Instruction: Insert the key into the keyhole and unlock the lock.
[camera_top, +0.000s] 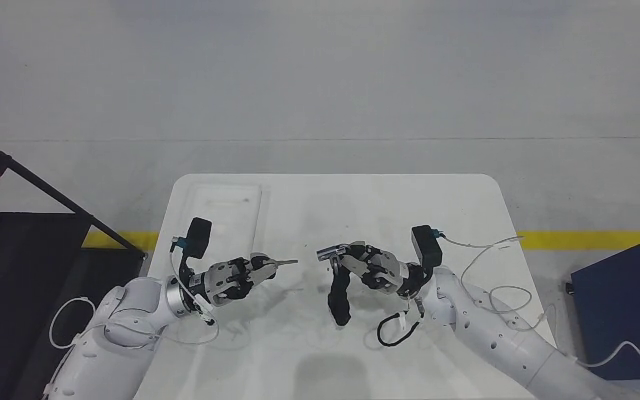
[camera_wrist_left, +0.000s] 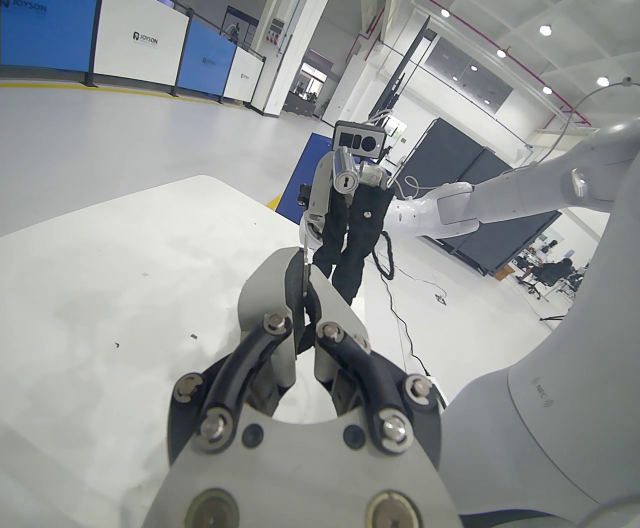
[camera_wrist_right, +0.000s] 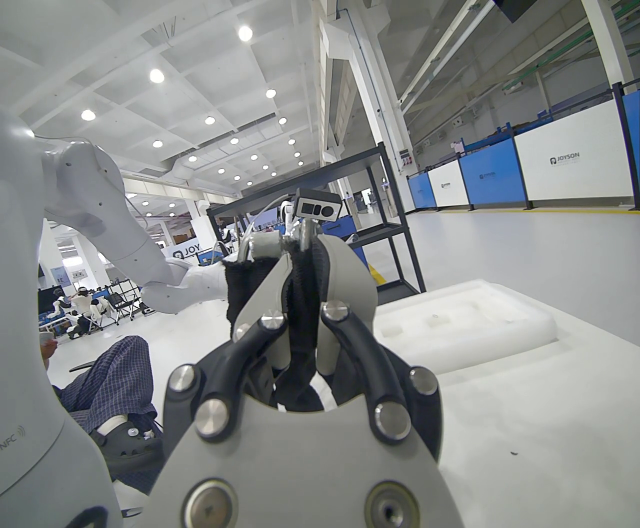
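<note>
My left gripper (camera_top: 252, 269) is shut on a small metal key (camera_top: 283, 263), whose blade points across the table toward the lock. In the left wrist view the key (camera_wrist_left: 305, 260) sticks out past the left gripper (camera_wrist_left: 306, 287). My right gripper (camera_top: 357, 264) is shut on the lock (camera_top: 329, 254), a silver cylinder with a black sleeved strap (camera_top: 340, 300) hanging from it. The keyhole face (camera_wrist_left: 345, 181) is turned toward the key, and a short gap separates them. In the right wrist view the right gripper (camera_wrist_right: 300, 265) clamps the black strap, with the cylinder (camera_wrist_right: 265, 246) just beyond.
A white foam tray (camera_top: 225, 205) lies at the back left of the white table (camera_top: 450, 200); the tray (camera_wrist_right: 470, 320) also shows in the right wrist view. A black coiled cable (camera_top: 397, 330) hangs by the right arm. Both grippers hover over the table's middle.
</note>
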